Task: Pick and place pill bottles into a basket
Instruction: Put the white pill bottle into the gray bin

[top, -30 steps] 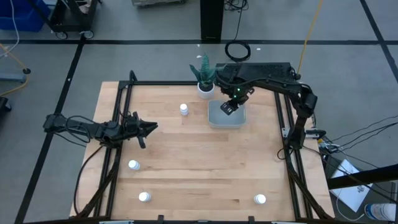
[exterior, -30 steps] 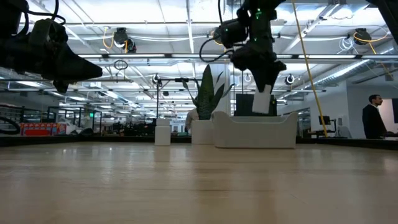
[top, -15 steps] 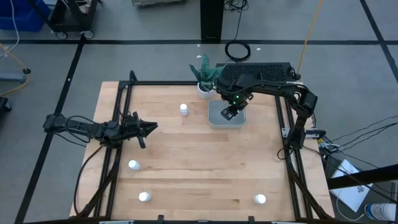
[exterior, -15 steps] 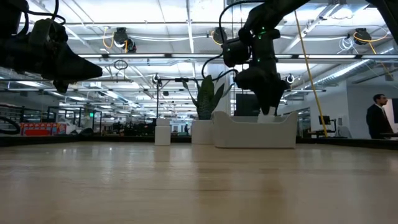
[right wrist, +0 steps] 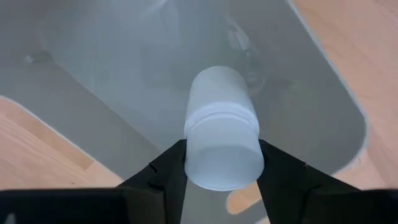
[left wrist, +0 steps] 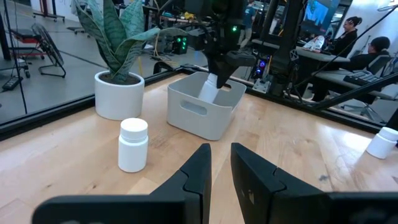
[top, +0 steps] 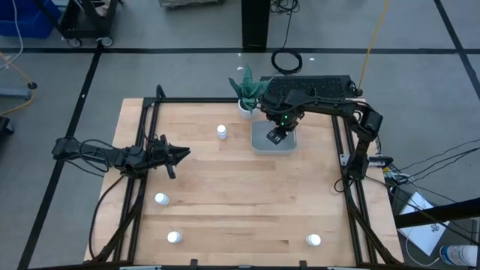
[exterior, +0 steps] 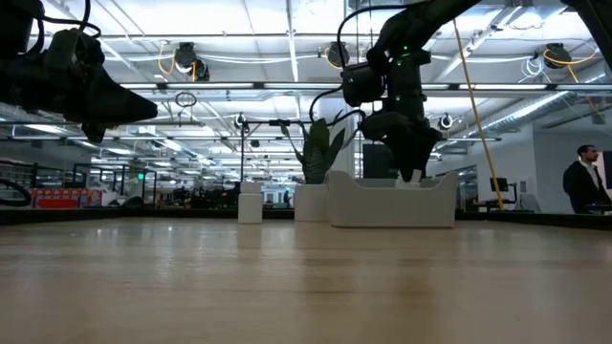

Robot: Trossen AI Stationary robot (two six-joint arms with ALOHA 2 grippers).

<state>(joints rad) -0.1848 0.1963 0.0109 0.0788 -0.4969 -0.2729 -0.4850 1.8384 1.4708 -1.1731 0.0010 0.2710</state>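
Observation:
The pale grey-blue basket (top: 259, 147) stands at the table's far middle, next to a potted plant. My right gripper (top: 277, 136) reaches down into it, shut on a white pill bottle (right wrist: 221, 124), which also shows in the left wrist view (left wrist: 209, 91). My left gripper (top: 182, 154) hovers over the table's left side, empty, its fingers almost together. One bottle (top: 221, 132) stands upright left of the basket. Two more stand upright near the front edge (top: 160, 199) (top: 174, 237) (top: 313, 240), and a third farther back on the left. My right gripper pinches the bottle between its two fingers (right wrist: 171, 165), on opposite sides of the end nearest the wrist (right wrist: 194, 155). The fingers come from above, nearly straight down into the basket. The bottle points down along them, tilted, its free end (right wrist: 219, 84) over the basket's floor; whether it touches, I cannot tell.
A white plant pot with green leaves (top: 247, 105) stands close to the basket's far left corner. A black frame (top: 150, 135) runs around the table's edges. Bare wood lies between the basket and the front bottles. A person (exterior: 581, 186) is in the room beyond.
My right gripper has gone down into the basket with the bottle. A second ago the bottle hung above the basket's rim; now the basket's wall hides it in the low view.

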